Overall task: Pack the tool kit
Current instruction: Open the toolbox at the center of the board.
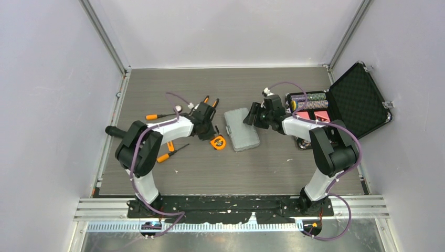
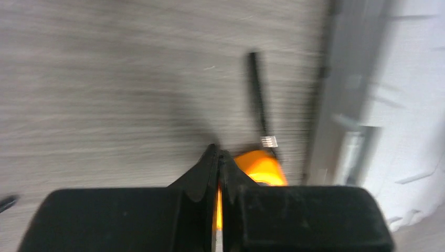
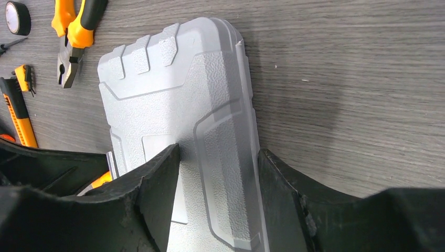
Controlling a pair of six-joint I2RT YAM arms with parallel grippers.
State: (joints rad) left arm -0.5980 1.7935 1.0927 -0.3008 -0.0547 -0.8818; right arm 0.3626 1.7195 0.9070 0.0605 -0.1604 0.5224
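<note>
The grey tool kit case (image 1: 241, 129) lies closed in the middle of the table. In the right wrist view my right gripper (image 3: 218, 152) is closed on the case (image 3: 173, 94): one finger is over the lid and the other is beside its long edge. My left gripper (image 1: 209, 114) is just left of the case, between the orange-and-black pliers (image 1: 211, 102) and the tape measure (image 1: 218, 142). In the blurred left wrist view its jaws (image 2: 218, 155) are shut. The orange tape measure with its black strap shows behind them; no grip on it shows.
Two orange-handled screwdrivers (image 1: 157, 116) (image 1: 170, 153) lie on either side of the left arm. The right wrist view shows pliers (image 3: 73, 37), a black tape roll (image 3: 17, 17) and an orange knife (image 3: 18, 113). A black foam-lined case (image 1: 357, 100) with chips stands open at the right.
</note>
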